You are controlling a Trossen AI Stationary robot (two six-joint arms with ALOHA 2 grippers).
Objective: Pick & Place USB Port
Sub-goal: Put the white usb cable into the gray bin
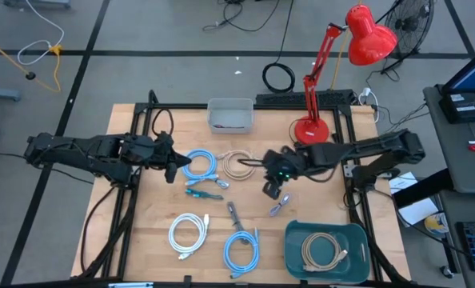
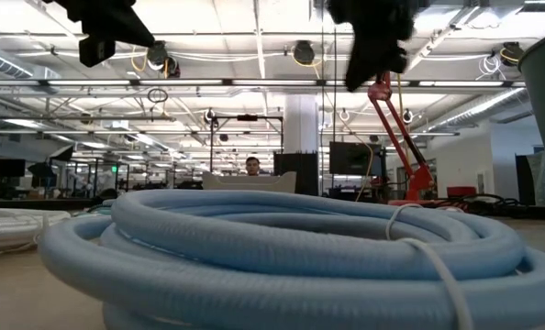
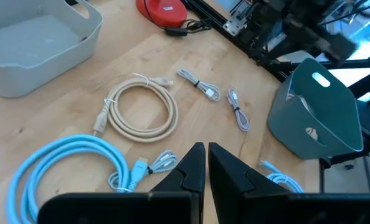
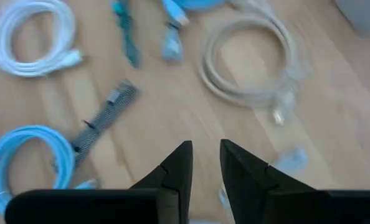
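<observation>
Plainly, the things to be moved are the coiled cables lying on the wooden table (image 1: 141, 240), and one beige coil (image 1: 321, 250) already lies in the teal bin (image 1: 297, 240) at the near right. Still on the wood are a beige cable coil (image 1: 237, 164) near the middle, a light blue coil (image 1: 201, 164) to its left, a white coil (image 1: 188, 234) and another blue coil (image 1: 241, 250) at the near edge, and two short grey cables (image 1: 279, 209), (image 1: 234, 214) between them.

The right gripper (image 1: 273, 190) hangs over the middle of the table, just right of the beige coil; its wrist view shows its fingers (image 4: 175, 168) a narrow gap apart with nothing between them. The left gripper (image 1: 172, 168) waits at the left, beside the light blue coil, its fingers (image 3: 191, 171) pressed together and empty.

These cables look light and limp: a coil will likely sag and swing when lifted, and the smooth jacket may slip. The surest hold is probably across the bundled strands where the tie binds them, or at the stiff plug end. The short grey cables look thin and flat, so the fingers would need to come right down to the wood.
</observation>
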